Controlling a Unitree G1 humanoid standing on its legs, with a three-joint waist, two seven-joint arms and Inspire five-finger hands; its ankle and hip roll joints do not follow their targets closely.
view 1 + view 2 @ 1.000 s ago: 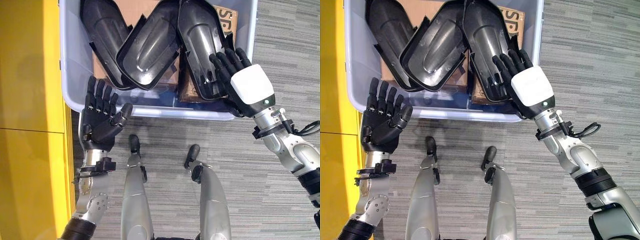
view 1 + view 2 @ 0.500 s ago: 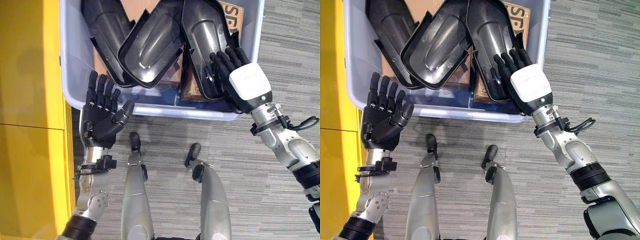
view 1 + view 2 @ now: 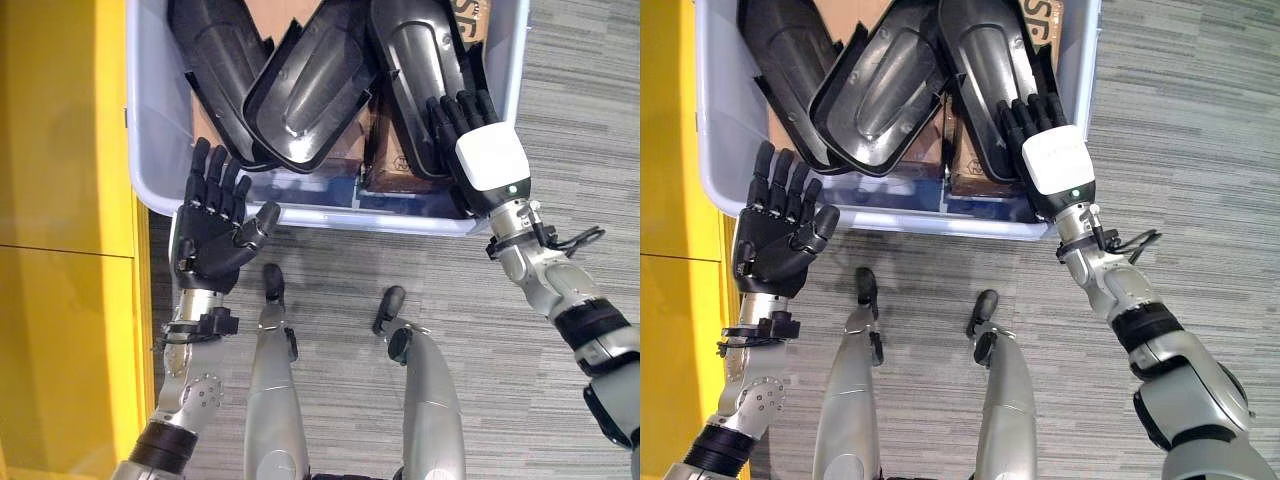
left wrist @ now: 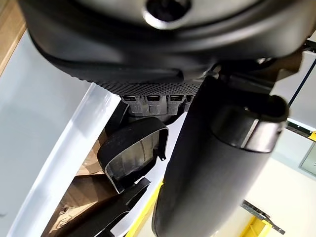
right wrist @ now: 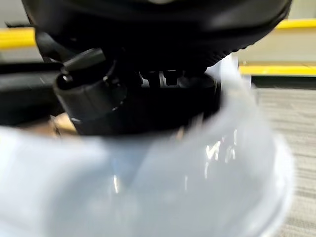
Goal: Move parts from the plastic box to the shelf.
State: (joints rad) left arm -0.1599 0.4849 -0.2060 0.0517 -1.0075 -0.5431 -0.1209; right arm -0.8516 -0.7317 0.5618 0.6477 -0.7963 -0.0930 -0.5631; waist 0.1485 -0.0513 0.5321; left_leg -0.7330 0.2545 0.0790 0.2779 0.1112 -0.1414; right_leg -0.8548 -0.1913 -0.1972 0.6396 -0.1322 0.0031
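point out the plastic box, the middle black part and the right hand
plastic box [image 3: 330, 214]: left eye view, near rim
middle black part [image 3: 310, 90]: left eye view, hollow centre
right hand [image 3: 490, 160]: left eye view, white back cover

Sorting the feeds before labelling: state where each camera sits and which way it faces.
Eye views: head, looking down at the plastic box of black parts; left hand and right hand show in both.
Left wrist view: along the left hand, facing a part and the box wall.
Right wrist view: behind the right hand, at the box rim.
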